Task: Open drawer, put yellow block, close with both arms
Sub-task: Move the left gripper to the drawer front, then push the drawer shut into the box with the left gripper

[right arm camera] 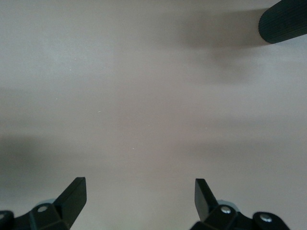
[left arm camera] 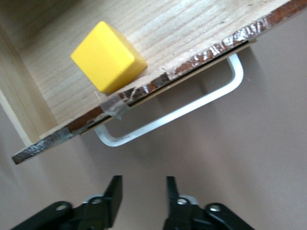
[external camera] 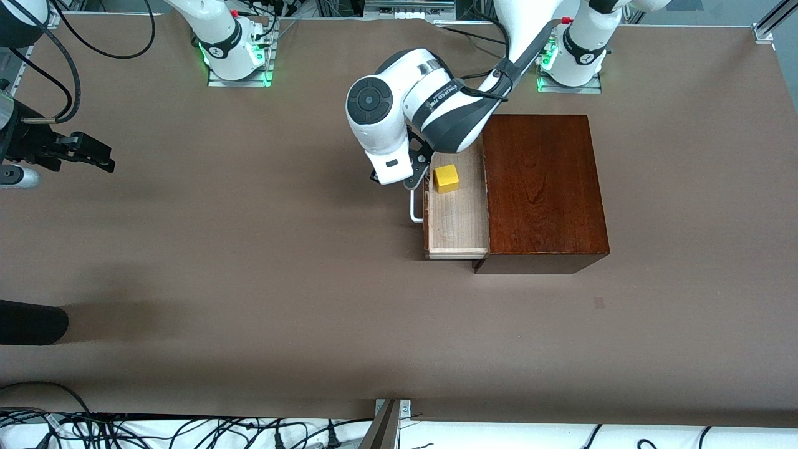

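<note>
The drawer (external camera: 455,224) stands pulled out of the dark mahogany box (external camera: 542,187), toward the right arm's end of the table. The yellow block (external camera: 446,178) lies in it, at the part farther from the front camera; it also shows in the left wrist view (left arm camera: 108,56). My left gripper (external camera: 414,178) hangs just in front of the drawer's front, by the white loop handle (external camera: 414,209). In the left wrist view the left gripper (left arm camera: 144,191) is open and empty, a short way from the handle (left arm camera: 192,108). My right gripper (external camera: 93,153) waits open over bare table at the right arm's end (right arm camera: 140,191).
A black rounded object (external camera: 31,321) lies at the right arm's end of the table, nearer the front camera; it shows in the right wrist view (right arm camera: 283,21) too. The brown table (external camera: 249,249) is bare between it and the drawer. Cables lie along the table's near edge.
</note>
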Robot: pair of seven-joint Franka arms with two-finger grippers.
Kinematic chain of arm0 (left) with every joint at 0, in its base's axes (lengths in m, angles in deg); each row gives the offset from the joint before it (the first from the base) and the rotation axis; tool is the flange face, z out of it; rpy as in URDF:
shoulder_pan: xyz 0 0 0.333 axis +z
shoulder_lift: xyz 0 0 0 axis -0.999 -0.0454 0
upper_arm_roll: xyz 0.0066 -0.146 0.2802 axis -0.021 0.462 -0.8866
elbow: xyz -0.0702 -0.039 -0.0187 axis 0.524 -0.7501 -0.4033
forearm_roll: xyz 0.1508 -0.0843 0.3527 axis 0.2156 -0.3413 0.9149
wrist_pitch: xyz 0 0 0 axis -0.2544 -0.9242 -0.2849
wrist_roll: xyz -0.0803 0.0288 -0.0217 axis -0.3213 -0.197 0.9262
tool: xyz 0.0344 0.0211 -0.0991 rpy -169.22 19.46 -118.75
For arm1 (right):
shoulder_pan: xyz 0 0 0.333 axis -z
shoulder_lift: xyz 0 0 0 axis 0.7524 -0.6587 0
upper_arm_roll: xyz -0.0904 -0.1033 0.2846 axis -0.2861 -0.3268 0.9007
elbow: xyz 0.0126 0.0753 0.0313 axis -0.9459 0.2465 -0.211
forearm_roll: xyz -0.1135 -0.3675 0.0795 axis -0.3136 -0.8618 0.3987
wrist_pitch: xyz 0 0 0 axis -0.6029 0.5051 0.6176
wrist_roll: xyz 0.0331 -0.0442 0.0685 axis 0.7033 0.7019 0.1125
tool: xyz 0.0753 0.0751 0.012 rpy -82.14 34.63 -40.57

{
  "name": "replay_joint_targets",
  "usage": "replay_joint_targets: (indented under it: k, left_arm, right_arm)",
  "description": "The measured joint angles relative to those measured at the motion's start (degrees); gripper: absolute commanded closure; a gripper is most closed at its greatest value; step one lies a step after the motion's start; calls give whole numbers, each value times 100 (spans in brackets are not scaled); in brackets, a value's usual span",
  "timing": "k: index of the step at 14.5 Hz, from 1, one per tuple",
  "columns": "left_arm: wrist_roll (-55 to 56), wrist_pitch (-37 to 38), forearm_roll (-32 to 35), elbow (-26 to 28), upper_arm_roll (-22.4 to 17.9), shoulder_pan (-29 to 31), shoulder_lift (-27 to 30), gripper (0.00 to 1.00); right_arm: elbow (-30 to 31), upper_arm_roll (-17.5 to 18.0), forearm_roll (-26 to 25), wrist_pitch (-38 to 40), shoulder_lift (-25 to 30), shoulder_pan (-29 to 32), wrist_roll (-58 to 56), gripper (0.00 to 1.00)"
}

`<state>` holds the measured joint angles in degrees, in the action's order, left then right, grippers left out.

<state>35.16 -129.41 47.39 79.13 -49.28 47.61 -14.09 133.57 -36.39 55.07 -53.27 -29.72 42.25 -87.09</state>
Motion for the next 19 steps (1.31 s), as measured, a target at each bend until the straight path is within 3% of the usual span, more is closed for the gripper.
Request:
replay_joint_targets:
  k: [7, 10, 19]
  left_arm:
    - [195, -333, 1, -9, -223, -86, -515, 100]
    - [191, -312, 280, -12, -476, -175, -541, 100]
    - [-32, -265, 550, -30, -544, -306, -543, 100]
  right_arm:
    - [0, 1, 0, 0, 0, 0, 0, 0]
    - [0, 1, 0, 0, 0, 0, 0, 0]
    - [0, 1, 0, 0, 0, 0, 0, 0]
